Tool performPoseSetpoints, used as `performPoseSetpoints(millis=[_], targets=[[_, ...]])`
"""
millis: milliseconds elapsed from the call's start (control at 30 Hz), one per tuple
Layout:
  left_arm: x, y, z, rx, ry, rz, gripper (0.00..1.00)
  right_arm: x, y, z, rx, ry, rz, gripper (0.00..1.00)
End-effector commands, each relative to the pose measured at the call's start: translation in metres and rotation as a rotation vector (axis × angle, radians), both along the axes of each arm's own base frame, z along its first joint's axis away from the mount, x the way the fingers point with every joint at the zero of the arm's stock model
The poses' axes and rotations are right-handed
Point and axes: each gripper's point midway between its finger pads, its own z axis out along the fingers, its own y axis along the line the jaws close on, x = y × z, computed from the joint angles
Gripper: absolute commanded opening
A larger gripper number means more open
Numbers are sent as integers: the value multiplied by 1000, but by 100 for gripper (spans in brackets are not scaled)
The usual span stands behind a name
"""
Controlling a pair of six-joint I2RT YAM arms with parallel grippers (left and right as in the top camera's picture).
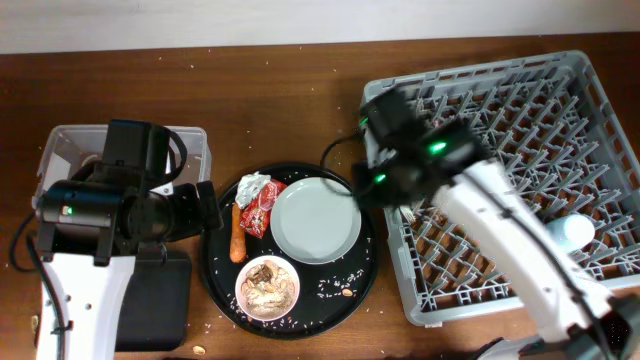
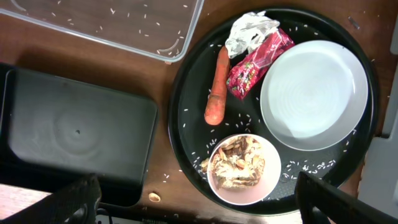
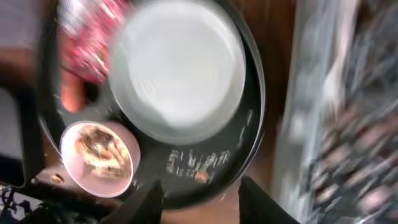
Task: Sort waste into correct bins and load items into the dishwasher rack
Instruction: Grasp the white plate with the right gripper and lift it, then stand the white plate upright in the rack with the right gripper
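Waste is together on the round black tray (image 1: 212,275): the wrapper (image 2: 258,53), the carrot stick (image 2: 216,87) and the food scraps (image 2: 239,163) inside the small white bowl (image 2: 273,179), with the plate (image 2: 314,93) just beside them. The danger I see is that both my arms hang over this one tray, so they can bump if they go down together. Also the plate lies flat and seems to touch the wrapper; a pull on its rim could push the wrapper or tip the bowl and spill scraps. The carrot stick may roll from a bad pinch. My left gripper (image 1: 208,208) hangs at the tray's left edge, beside the clear tub (image 1: 190,140) and the shallow black tray (image 2: 74,130); its fingers (image 2: 78,199) stand wide apart and hold nothing. My right gripper (image 3: 202,198) hangs over the tray's side near the dishwasher rack (image 1: 600,100), fingers partly closed and empty, though that view is blurred.
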Motion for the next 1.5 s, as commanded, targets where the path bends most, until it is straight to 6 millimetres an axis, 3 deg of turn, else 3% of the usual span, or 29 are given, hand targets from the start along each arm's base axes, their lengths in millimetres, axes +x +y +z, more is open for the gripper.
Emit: performPoseSetpoints(millis=[0,67,167,233,367,467,533,667,733,833,867,900,967,1033,1133,1200,1400,1467], targets=[[1,3,6,5,-21,13,99,-19,-6,-74,-132,130,-318,39],[1,3,6,5,-21,13,99,-29,-6,-123,-109,190,-335,39],[1,3,6,6,-22,13,99,-32,-11,-155,-91,224,-357,39],[1,3,6,6,-22,13,99,-30,-8,-171,-83,223,-352,33],[1,3,6,5,-21,13,99,-23,-4,-180,-58,195,-349,26],[1,3,6,6,-21,13,99,-19,-2,-180,-48,180,-350,4],[1,3,6,6,-22,13,99,-18,-6,-177,-54,176,-358,4],[1,3,6,6,-22,13,99,3,-23,-136,-53,74,-366,4],[1,3,6,6,-22,13,99,27,-25,-87,-34,-68,-298,4],[1,3,6,5,-21,13,99,46,-19,-14,-3,-234,-175,4],[1,3,6,5,-21,13,99,54,-32,12,-67,-307,-171,4],[1,3,6,6,-22,13,99,58,-45,25,-131,-351,-183,4],[1,3,6,6,-21,13,99,78,-135,92,-580,-582,-320,4],[1,3,6,5,-21,13,99,80,-192,123,-869,-656,-404,4],[1,3,6,5,-21,13,99,84,-245,129,-992,-631,-545,4],[1,3,6,6,-22,13,99,92,-259,117,-1004,-579,-544,4],[1,3,6,6,-21,13,99,134,-259,72,-1099,-476,-357,4],[1,3,6,5,-21,13,99,138,-256,61,-1104,-450,-332,4]])
